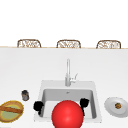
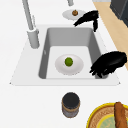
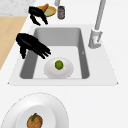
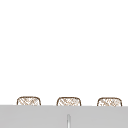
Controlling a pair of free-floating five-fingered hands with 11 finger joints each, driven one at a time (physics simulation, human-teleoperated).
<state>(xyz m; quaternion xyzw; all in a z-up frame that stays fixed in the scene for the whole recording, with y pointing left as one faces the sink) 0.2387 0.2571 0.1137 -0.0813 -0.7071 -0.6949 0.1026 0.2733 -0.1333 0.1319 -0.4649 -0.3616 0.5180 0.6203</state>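
The left robot hand [image 1: 38, 106] hovers over the sink's [image 1: 42, 86] near left corner, by the front rim. In the left side view it [image 2: 110, 62] shows with its fingers spread apart and drooping loosely down, holding nothing. The right robot hand [image 1: 84, 102] hangs over the right side of the basin, near the front rim; in the right side view it [image 3: 31, 45] has its fingers apart and stretched toward the plate [image 3: 50, 71], above it and not touching.

That white plate lies on the sink floor, toward the right half of the basin, with a green lime [image 3: 58, 64] resting in its middle. In the front view a large red ball [image 1: 67, 114] stands before the sink's middle and hides the plate.

The faucet [image 1: 68, 72] rises from the far rim of the sink. On the counter [image 1: 20, 70] left of the sink stands a dark jar [image 1: 25, 95], and nearer and further left lies a yellow-rimmed bowl [image 1: 12, 105] with a brown stick [image 1: 11, 109] across it. On the counter right of the sink lies a second white plate [image 1: 110, 108] bearing a small brown fruit [image 1: 118, 105]. Three woven chair backs [image 1: 68, 44] stand beyond the counter's far edge.
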